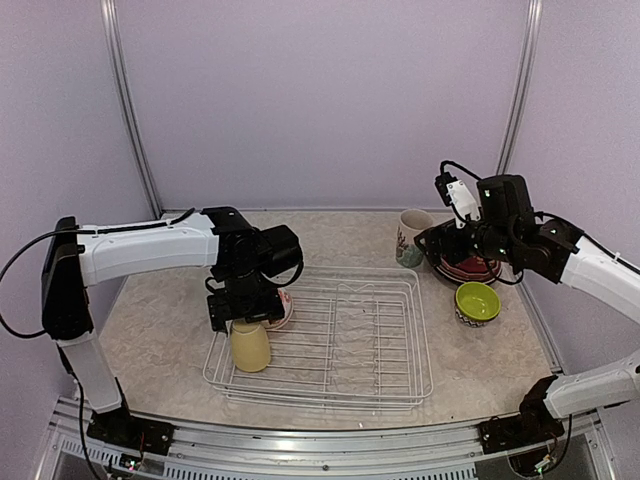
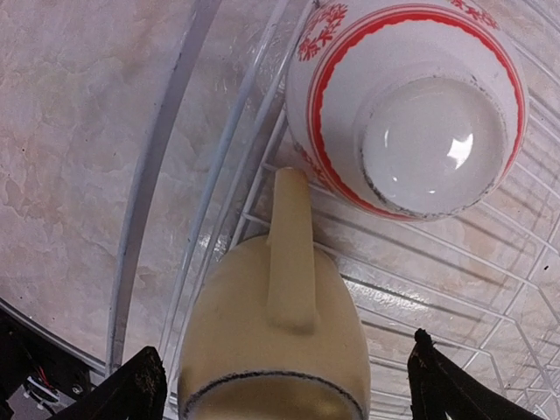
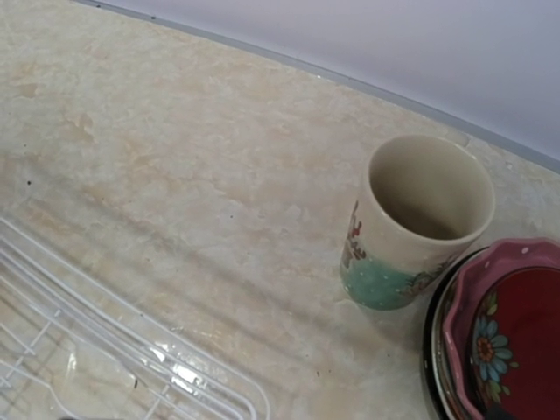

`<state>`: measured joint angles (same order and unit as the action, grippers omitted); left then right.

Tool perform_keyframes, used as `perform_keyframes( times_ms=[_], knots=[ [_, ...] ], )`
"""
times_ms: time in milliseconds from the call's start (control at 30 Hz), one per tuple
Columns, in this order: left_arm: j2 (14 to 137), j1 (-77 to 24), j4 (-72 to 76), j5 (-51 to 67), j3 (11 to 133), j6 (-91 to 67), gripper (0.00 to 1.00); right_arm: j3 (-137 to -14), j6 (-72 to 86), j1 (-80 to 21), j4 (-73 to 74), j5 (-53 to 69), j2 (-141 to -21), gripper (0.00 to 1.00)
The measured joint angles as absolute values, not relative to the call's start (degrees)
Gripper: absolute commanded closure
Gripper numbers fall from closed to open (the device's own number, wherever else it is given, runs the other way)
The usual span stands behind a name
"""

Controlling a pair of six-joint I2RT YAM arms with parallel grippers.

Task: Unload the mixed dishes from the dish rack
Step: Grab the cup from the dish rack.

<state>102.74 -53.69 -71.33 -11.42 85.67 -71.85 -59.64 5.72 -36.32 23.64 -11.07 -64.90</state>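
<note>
Pale yellow ceramic mug (image 2: 273, 328) stands inverted at the near left of the white wire dish rack (image 1: 350, 340); my left tool (image 2: 284, 367) straddles it, wide. Next, I judge: close, lift clear.

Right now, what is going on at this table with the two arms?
The robot is unloading a dish rack. The left claw hangs open over the pale yellow mug in the rack, one finger on each side, not yet gripping. A red-patterned bowl lies upside down beside it. The right claw, open and empty, hovers by the stack of plates, floral cup and lime-green bowl, all out on the table.
</note>
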Motion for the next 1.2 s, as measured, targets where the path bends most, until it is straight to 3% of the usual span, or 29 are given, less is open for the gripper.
perform_keyframes(
  times_ms=[533, 867, 1200],
  knots=[
    [106.91, -54.35, -71.55, -11.03, 85.49, -71.53, 0.13, -57.63, 6.52, -36.32, 22.41, -10.17, -64.93, 0.02],
    [107.63, -54.46, -72.14, -11.27, 85.21, -71.00, 0.42, -57.45, 6.96, -36.32, 22.37, -10.07, -64.90, 0.02],
    [107.20, -56.18, -72.23, -10.79, 86.65, -69.54, 0.54, -57.45, 7.11, -36.32, 22.37, -10.07, -64.90, 0.02]
  ],
)
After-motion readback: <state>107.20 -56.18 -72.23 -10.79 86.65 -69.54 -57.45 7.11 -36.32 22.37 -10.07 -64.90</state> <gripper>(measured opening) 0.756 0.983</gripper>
